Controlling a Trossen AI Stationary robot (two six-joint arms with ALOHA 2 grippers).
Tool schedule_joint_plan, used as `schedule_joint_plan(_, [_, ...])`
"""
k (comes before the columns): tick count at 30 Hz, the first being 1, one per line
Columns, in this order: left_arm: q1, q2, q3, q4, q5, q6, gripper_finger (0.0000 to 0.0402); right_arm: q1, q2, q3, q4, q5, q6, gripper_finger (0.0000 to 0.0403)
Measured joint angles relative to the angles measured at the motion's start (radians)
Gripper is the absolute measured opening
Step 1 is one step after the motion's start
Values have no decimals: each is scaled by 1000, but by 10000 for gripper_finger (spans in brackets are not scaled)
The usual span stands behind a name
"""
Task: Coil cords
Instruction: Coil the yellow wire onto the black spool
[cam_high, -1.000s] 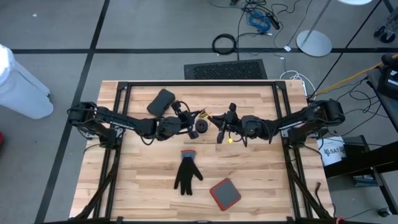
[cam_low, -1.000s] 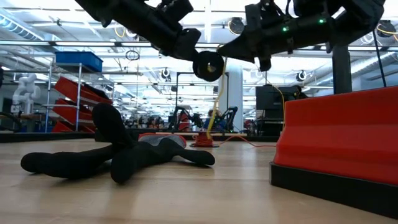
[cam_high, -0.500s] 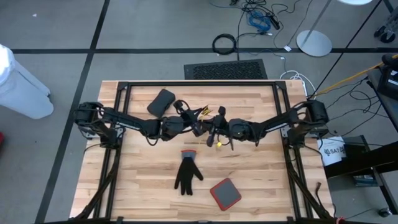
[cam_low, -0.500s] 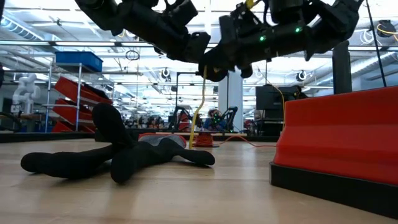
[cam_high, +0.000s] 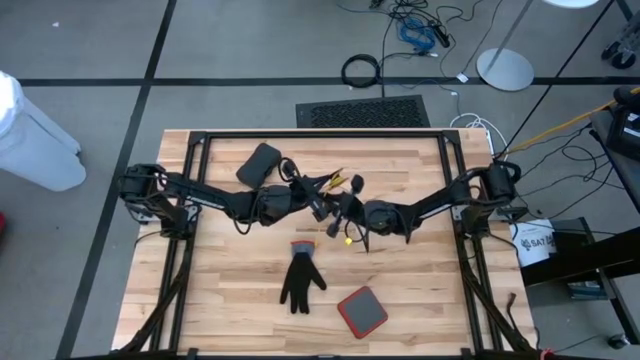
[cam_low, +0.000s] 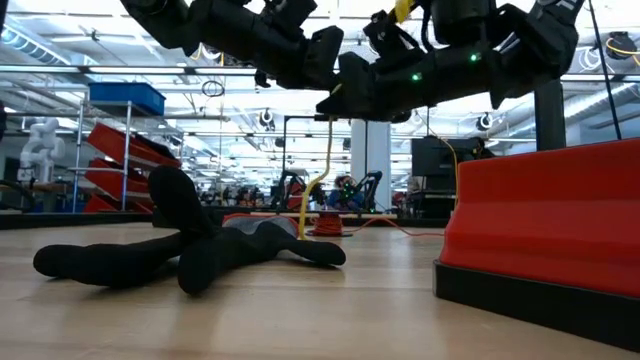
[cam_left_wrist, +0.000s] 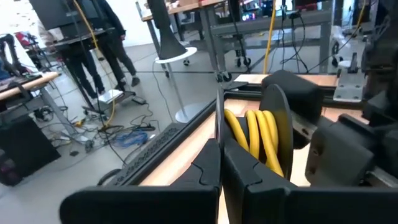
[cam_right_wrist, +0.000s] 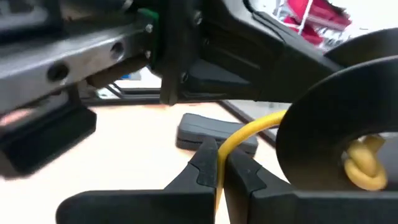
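Above the table's middle, the black puck (cam_left_wrist: 278, 127) wound with yellow cord (cam_left_wrist: 256, 138) was held aloft, pinched in the closed left gripper (cam_left_wrist: 221, 163). A strand was clamped in the closed right gripper (cam_right_wrist: 217, 163), well above the table.

- We are counting two arms, so two grippers: the left gripper (cam_high: 322, 207) and the right gripper (cam_high: 345, 213), both over mid-table.
- We are seeing one yellow cord (cam_low: 322, 170), hanging down between them, wound on one black puck (cam_left_wrist: 278, 127).
- We are counting one black glove (cam_high: 301, 278) on the table (cam_high: 420, 290).
- We are seeing one red-edged pad (cam_high: 362, 311).
- We are counting one dark case (cam_high: 259, 163) near the far edge.
- We are seeing two people's legs (cam_left_wrist: 106, 53) in the room behind.
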Motion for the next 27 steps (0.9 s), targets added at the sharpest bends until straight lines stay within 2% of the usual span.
schedule_joint_plan(3, [0,-22,0,-4,32,-12,0,23,0,0,16,66,-78,0])
schedule_joint_plan(7, [0,-63,0,-12,90,-26,0,28,0,0,18,93,-117,0])
schedule_joint_plan(12, [1,-121,0,-85,140,-51,0,28,-1,0,20,90,-131,7])
schedule_joint_plan(18, [1,-172,3,-92,166,-54,0,28,3,-3,-10,82,-131,22])
schedule_joint_plan(27, [0,-219,3,-135,222,-55,0,28,2,-3,-44,85,-127,24])
